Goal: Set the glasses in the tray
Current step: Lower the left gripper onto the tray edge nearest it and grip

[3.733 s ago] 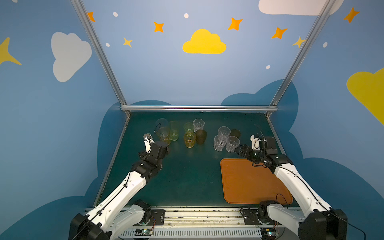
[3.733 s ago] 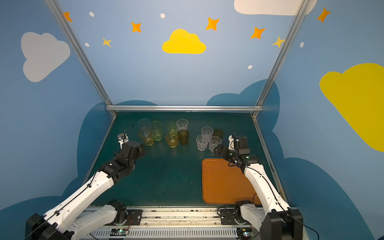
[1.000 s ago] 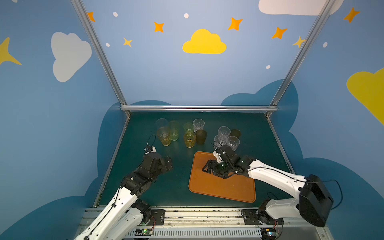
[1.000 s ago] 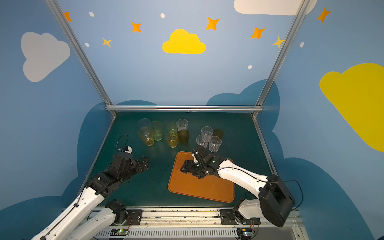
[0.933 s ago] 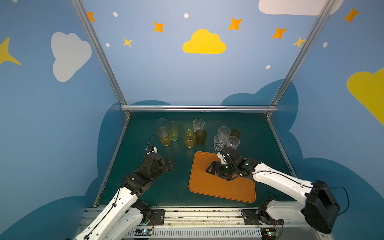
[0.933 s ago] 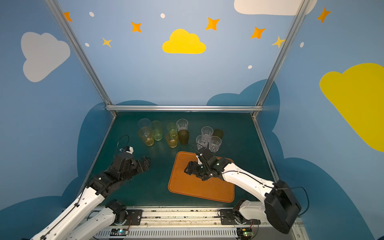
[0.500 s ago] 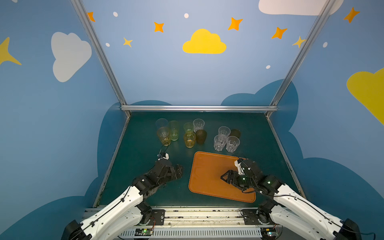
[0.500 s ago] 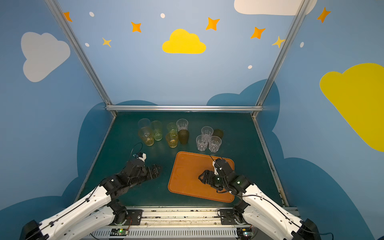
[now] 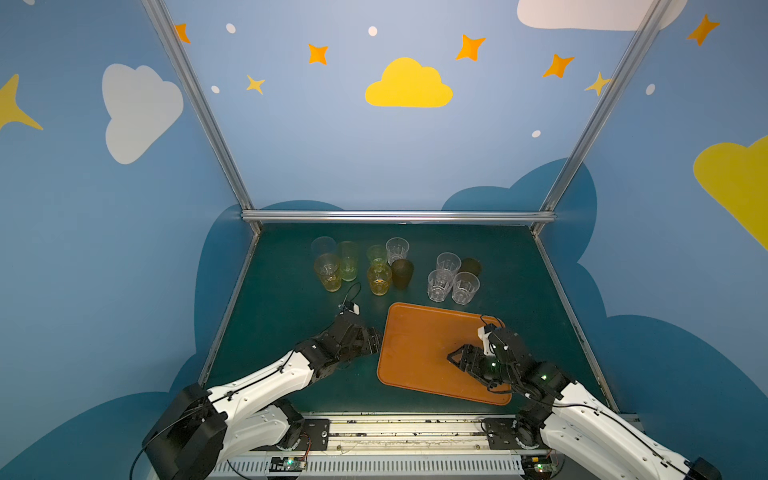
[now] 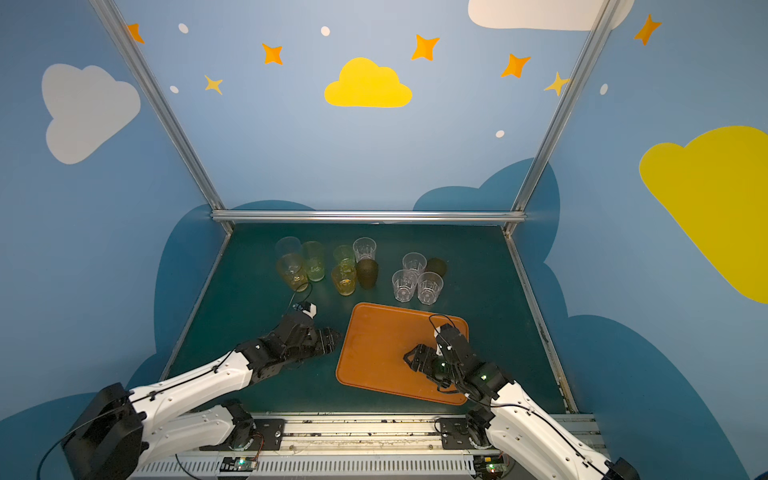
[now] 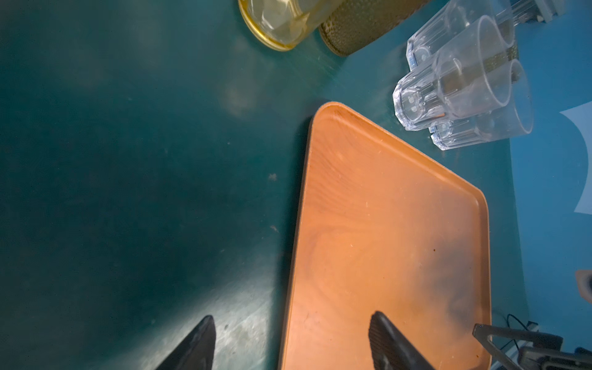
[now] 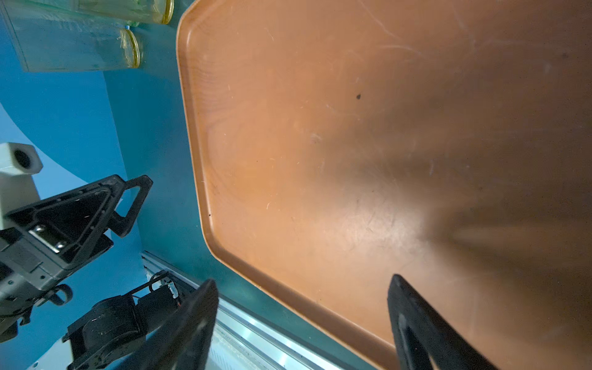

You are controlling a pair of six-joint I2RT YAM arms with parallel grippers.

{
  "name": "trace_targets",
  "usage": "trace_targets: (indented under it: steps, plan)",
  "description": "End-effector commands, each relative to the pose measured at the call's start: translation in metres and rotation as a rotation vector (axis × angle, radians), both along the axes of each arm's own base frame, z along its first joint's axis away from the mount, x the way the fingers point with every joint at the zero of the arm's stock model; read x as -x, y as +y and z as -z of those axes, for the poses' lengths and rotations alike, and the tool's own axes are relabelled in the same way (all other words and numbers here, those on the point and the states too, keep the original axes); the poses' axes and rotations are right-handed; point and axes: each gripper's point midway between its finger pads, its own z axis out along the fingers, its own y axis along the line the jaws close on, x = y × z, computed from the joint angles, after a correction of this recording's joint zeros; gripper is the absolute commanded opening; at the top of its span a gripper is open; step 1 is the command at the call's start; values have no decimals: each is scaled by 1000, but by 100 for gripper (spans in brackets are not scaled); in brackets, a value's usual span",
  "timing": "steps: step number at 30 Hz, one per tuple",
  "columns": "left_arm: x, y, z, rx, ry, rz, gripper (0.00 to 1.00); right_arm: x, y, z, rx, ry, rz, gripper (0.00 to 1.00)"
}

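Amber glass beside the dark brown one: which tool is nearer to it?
Left. The left tool straddles the left edge of the tray, in front of the amber glass; the right tool hovers over the tray's near-right part, farther off.

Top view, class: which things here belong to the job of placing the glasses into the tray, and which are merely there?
Belong to the job:
- clear glasses, yellow and green glasses, dark glasses
- tray, no glass in it yet
- left gripper and right gripper, both open

Merely there:
- green table
- metal rail
- yellow cloud and stars painted on the wall
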Motion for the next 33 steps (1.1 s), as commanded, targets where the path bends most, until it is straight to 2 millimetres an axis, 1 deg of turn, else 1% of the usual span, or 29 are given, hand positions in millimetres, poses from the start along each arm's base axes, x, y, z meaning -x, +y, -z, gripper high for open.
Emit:
trace_targets:
  steps: [1,4,8,11,14,15,18,19,29,33]
  plan:
    - [-6,-15,-1,49,2,4,70,-4,1,-3,-29,-23,24,82]
    - [-4,-23,6,32,10,20,64,-5,-2,-2,-28,-36,31,82]
    - [-2,-29,18,-20,32,41,61,-5,-3,-2,-29,-42,35,82]
    - [0,-31,28,-40,68,36,53,-5,-2,-3,-32,-39,31,82]
    - [2,-34,38,-41,90,31,49,-5,-3,-3,-34,-37,34,82]
    - [3,-34,40,-44,94,33,47,-5,-3,-2,-31,-37,34,82]
    - [3,-35,45,-58,108,35,35,-5,-5,-3,-23,-44,37,82]
    - [3,-36,47,-62,111,37,33,-5,-6,-3,-19,-45,38,82]
    - [4,-33,58,-97,139,32,30,-9,-10,-5,4,-46,47,82]
    - [5,-29,63,-121,155,23,24,-10,-10,-5,8,-40,50,82]
